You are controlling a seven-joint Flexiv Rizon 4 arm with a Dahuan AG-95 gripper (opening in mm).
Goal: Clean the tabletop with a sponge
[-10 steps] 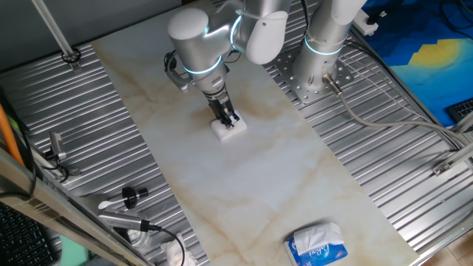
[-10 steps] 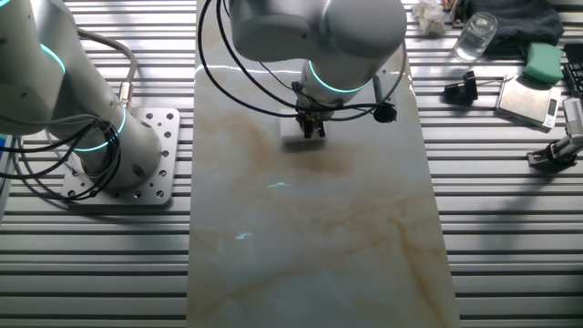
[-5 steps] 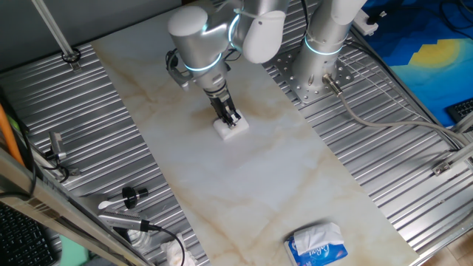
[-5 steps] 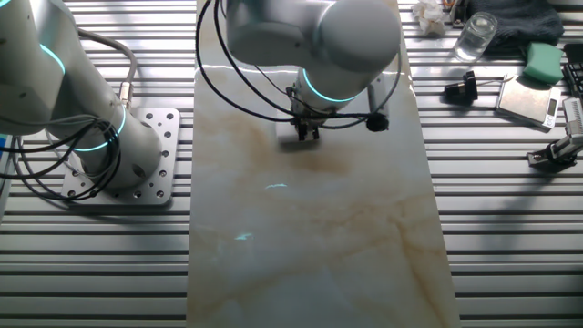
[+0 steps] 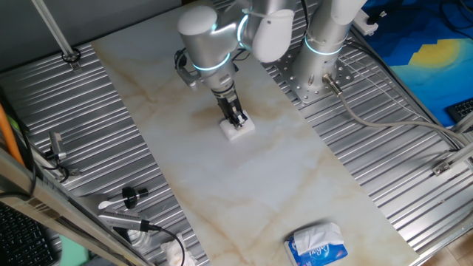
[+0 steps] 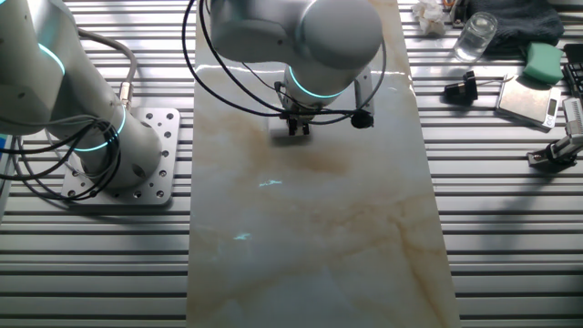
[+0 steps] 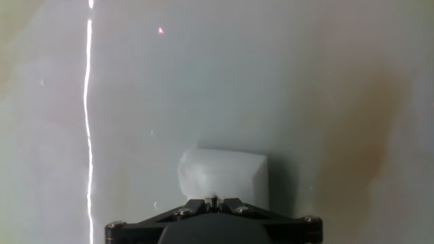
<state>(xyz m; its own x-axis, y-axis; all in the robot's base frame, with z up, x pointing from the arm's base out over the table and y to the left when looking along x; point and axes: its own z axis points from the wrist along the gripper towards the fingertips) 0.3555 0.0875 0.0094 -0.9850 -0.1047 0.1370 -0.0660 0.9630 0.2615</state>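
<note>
The marble-look tabletop [image 5: 244, 177] runs lengthwise through both fixed views [image 6: 310, 237] and fills the hand view [image 7: 271, 81]. A small white sponge [image 5: 238, 131] is pressed flat on it, held from above by my gripper [image 5: 237, 120], which is shut on it. In the other fixed view the gripper [image 6: 297, 128] points straight down with the sponge [image 6: 282, 131] just showing at its tip. The hand view shows the sponge [image 7: 222, 176] under the black fingers [image 7: 196, 205]. A tan-brown smudge [image 6: 321, 162] lies on the slab beside the sponge.
A blue-and-white tissue pack [image 5: 316, 244] lies at the slab's near end. Ribbed grey metal [image 5: 111, 133] flanks both sides. A second arm's base [image 5: 319, 66] stands on the right. A glass [image 6: 475, 36], green block [image 6: 542, 62], scale [image 6: 526, 100] and black knob [image 6: 462, 88] sit off the slab.
The gripper has slid the sponge along the tabletop, rightward in one fixed view and leftward in the other, staying pressed down and shut on it.
</note>
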